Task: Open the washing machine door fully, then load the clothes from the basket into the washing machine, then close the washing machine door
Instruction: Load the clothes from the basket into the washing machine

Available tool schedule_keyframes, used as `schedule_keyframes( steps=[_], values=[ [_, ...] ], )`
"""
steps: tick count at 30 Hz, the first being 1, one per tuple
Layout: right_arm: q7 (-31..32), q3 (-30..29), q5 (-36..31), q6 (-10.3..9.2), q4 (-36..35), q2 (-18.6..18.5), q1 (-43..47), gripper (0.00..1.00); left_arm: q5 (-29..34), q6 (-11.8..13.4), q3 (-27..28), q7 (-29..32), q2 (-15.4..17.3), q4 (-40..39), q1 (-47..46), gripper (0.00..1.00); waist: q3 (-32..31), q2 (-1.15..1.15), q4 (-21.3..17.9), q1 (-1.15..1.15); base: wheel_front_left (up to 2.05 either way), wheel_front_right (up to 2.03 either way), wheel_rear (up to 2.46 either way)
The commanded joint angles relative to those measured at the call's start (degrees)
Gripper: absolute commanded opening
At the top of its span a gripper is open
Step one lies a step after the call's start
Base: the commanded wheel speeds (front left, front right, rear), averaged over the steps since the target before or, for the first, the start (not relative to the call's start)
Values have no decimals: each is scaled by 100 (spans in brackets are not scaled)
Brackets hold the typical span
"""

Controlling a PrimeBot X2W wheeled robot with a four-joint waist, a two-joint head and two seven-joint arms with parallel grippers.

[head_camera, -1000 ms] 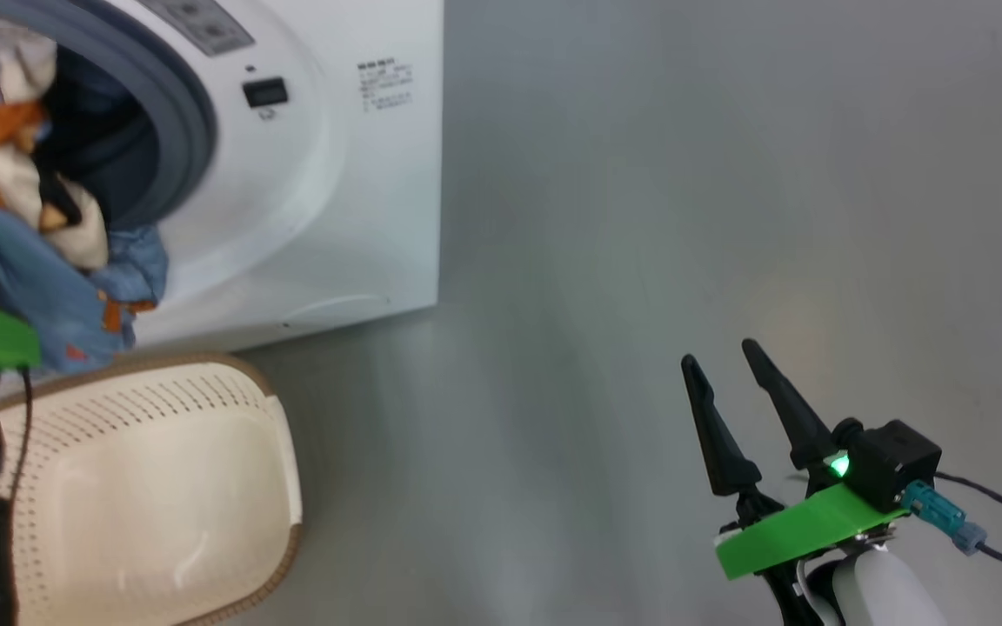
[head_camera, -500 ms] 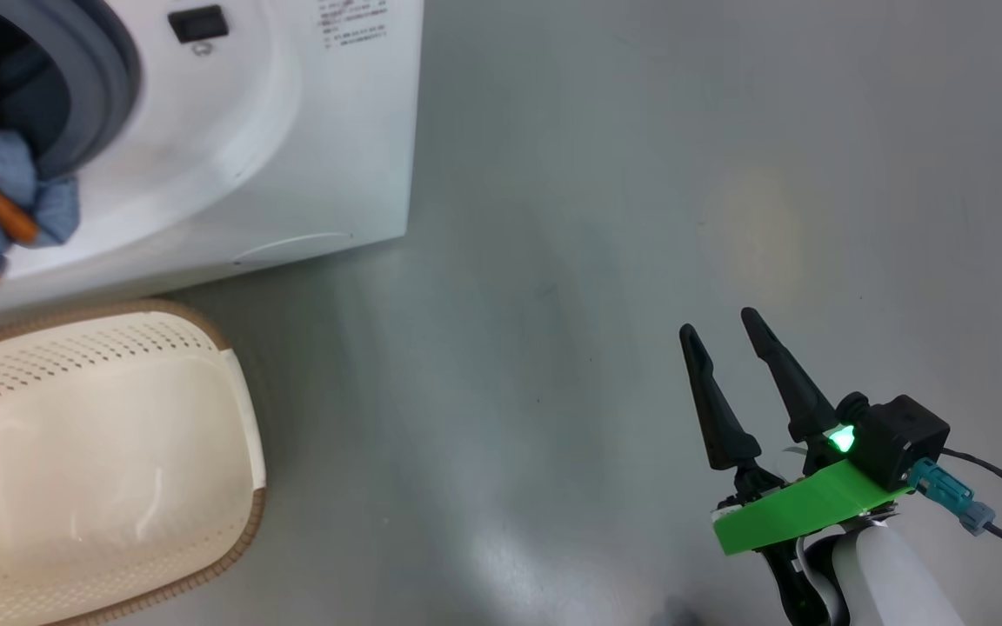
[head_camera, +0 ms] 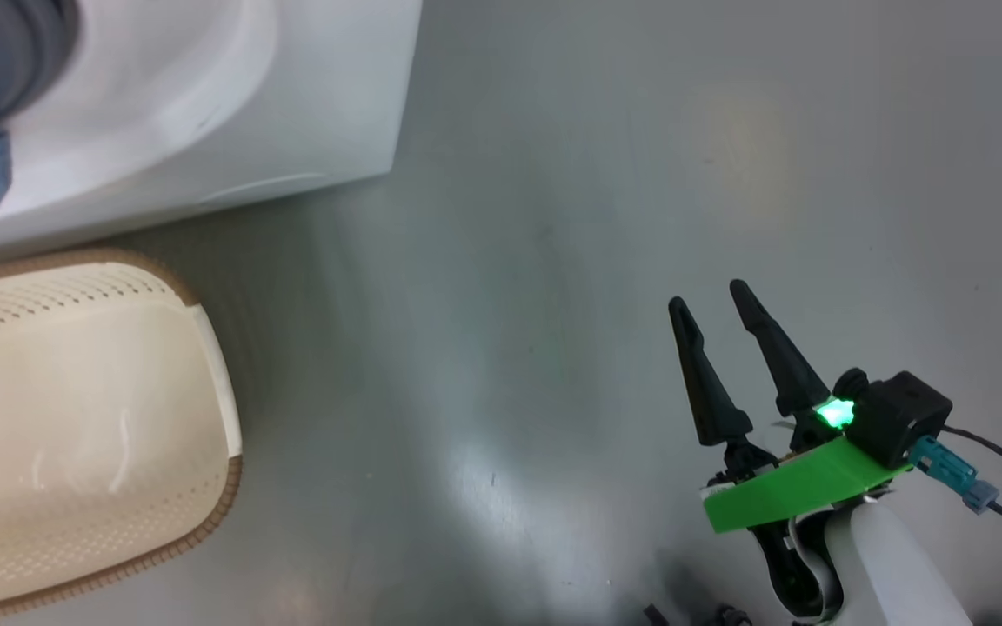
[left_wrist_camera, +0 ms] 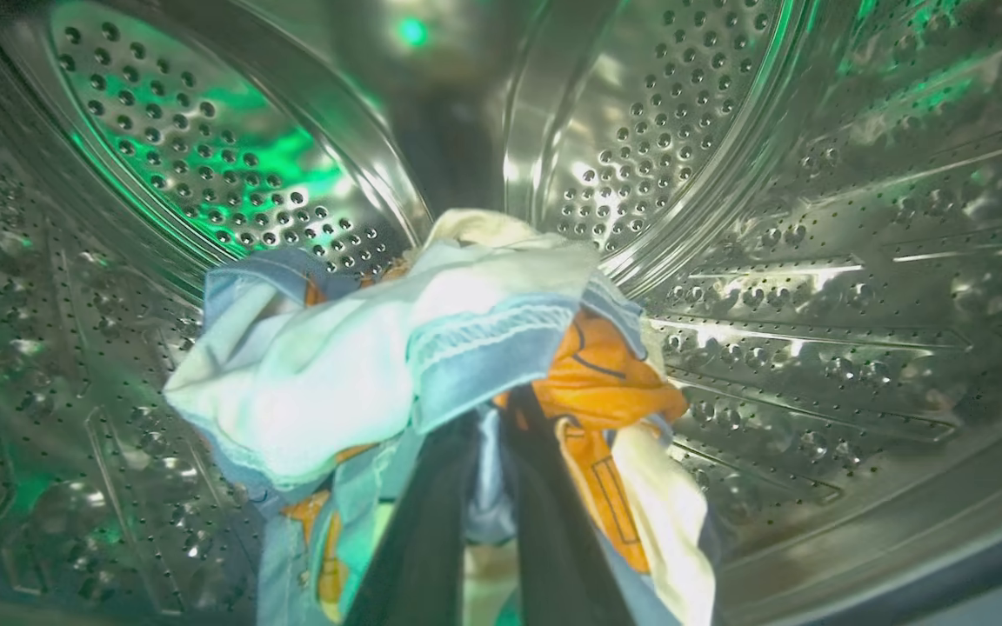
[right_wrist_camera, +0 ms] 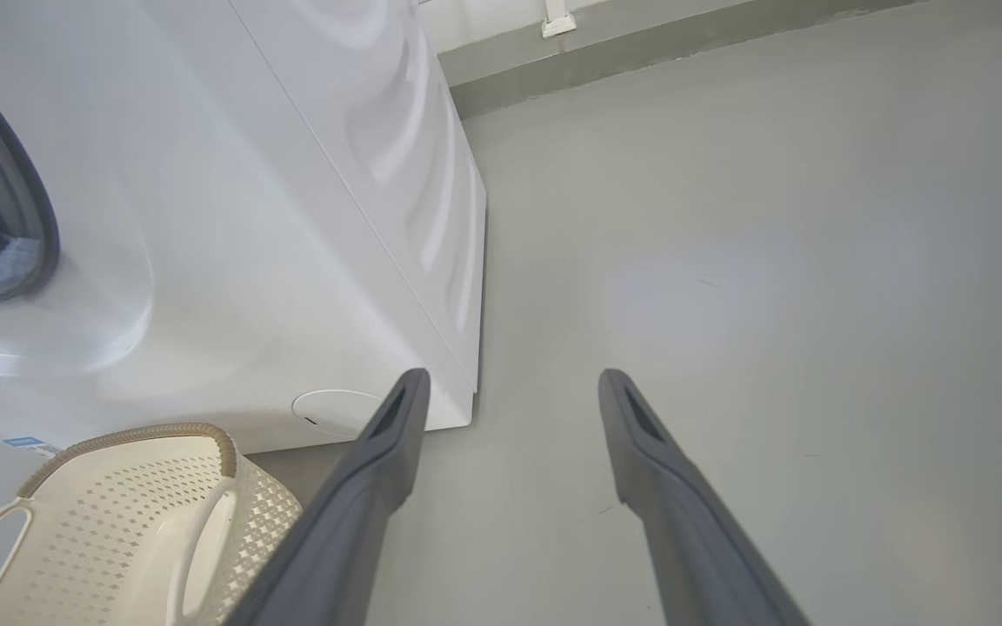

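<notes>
The loading step is in hand. In the left wrist view the left gripper [left_wrist_camera: 490, 435] is deep inside the shiny steel drum [left_wrist_camera: 814, 261]. Its two dark fingers are pinched shut on the clothes [left_wrist_camera: 353, 365], a bunch of light-blue, white and orange cloth in the middle of the frame. In the head view the white washing machine [head_camera: 205, 96] is at the upper left, and a blue bit of cloth pokes out at its round mouth by the left edge. The cream basket [head_camera: 210, 374] sits on the grey floor [head_camera: 553, 217] just in front of it, at the lower left, and I see nothing lying in the part that shows. The right gripper [head_camera: 708, 296] hovers over the floor at the lower right, fingers wide apart, holding nothing. I think the next move is to let the bunch go well inside and pull the arm out without dragging cloth along. The bit at the mouth should be tucked in before the door is shut.
</notes>
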Motion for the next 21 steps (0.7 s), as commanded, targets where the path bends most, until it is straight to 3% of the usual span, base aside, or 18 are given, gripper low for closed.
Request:
schedule_keyframes(
  steps=[1,13,17,21],
  values=[
    [-27,154,57,35,-135,8,-21,100,-129,-15,-25,120,414,-95,-171,0,287,0,9,-1,0,0,0],
    [-27,334,375,35,-214,8,-425,100,-1217,-15,-844,911,1254,-260,-702,0,965,0,-93,-1,0,0,0],
    [-27,398,446,35,-184,8,-537,100,-1339,-15,-1073,333,1536,-441,-899,0,1070,0,-105,-1,0,0,0],
    [-27,438,465,35,-159,8,-559,100,-1350,-15,-1218,-186,1620,-502,-998,0,1051,0,-99,-1,0,0,0]
  ],
)
